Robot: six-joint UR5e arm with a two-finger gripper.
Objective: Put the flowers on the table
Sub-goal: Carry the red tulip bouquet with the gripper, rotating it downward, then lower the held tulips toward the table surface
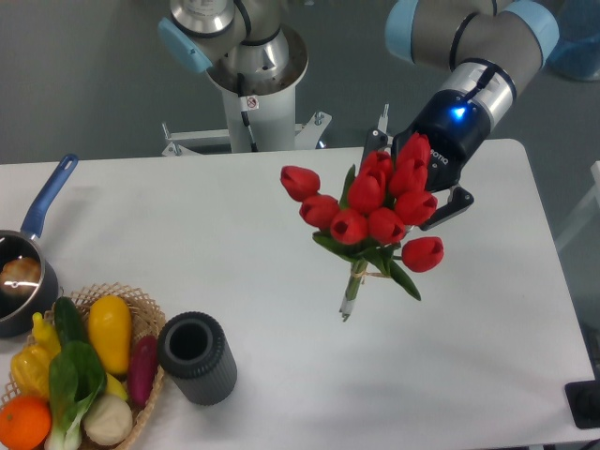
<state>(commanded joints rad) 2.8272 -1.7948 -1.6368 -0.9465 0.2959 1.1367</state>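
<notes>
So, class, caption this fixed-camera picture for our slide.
The claw holds a bunch of red tulips above the white table, stems pointing down.

White lettering ran along the dark wrist body of the tool (pixel 424 208), too small to read; the robot base (pixel 246 89) carried 1 small illegible sticker.

A: The hand (pixel 424 192) sits behind the flowers (pixel 380 208). The blooms cover its fingers, so the grip can't be read; only one dark finger (pixel 448 208) shows at the right.
B: Arm?
A: Cut off by the top edge, same for the base column (pixel 246 56).
B: Left side?
A: The pan (pixel 21 272) and basket (pixel 108 370) are clipped by the frame's left and bottom edges. Worktop (pixel 234 234) corner lost lower right.
</notes>
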